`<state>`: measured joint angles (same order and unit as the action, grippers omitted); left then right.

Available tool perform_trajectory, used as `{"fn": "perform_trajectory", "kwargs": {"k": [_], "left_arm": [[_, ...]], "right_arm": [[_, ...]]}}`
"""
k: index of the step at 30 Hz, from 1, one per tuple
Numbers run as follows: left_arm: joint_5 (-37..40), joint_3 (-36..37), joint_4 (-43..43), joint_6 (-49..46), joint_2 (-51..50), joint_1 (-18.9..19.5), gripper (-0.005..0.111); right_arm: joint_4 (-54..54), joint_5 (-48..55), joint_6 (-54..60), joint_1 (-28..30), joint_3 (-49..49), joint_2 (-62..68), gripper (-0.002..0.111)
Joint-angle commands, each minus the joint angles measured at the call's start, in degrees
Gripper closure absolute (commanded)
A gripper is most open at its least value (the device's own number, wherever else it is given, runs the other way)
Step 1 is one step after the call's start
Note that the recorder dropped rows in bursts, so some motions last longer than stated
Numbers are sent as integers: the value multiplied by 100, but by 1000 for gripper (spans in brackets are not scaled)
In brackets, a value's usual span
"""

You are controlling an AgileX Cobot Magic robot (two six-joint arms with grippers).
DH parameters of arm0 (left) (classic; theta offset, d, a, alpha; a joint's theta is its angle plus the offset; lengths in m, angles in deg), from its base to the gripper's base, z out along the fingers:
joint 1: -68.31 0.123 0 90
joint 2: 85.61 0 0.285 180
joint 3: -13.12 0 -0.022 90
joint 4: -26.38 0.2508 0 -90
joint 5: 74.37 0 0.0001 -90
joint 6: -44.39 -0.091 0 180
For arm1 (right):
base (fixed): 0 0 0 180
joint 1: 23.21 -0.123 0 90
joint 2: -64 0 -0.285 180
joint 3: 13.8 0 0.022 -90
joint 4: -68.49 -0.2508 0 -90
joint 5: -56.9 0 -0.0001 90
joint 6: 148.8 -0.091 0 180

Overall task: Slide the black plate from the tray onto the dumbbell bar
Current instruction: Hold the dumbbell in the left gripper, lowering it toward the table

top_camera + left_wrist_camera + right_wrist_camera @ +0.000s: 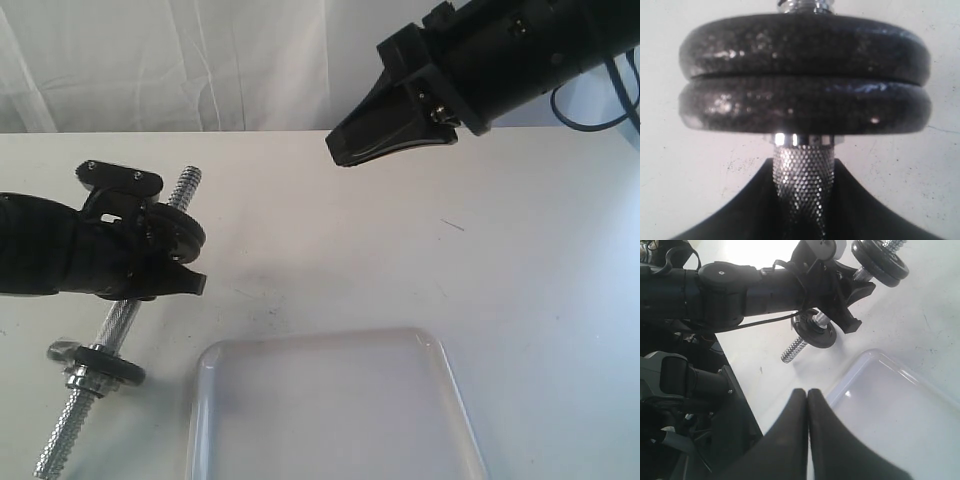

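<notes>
Left gripper was clamped on the dumbbell bar, right gripper hung pinched closed and empty well above the tray, which lay bare, and the black plate apparently already sat stacked on the bar's far end, so the task looked done.

Tray cut off below, dumbbell bar middle hidden (behind left pincer)
</notes>
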<state>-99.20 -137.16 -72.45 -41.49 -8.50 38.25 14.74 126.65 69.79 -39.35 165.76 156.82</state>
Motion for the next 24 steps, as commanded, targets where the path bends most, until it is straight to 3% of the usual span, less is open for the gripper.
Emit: {"fn": "perform_trajectory", "kwargs": {"k": [1,24], "left_arm": [[140,-221,-111,217,254,9,107],[433,-2,-111,844,122,9,107]], "right_arm": [[-40,21,8,32,-24,-43,108],[-40,21,-14,32,-24,-43,108]]}}
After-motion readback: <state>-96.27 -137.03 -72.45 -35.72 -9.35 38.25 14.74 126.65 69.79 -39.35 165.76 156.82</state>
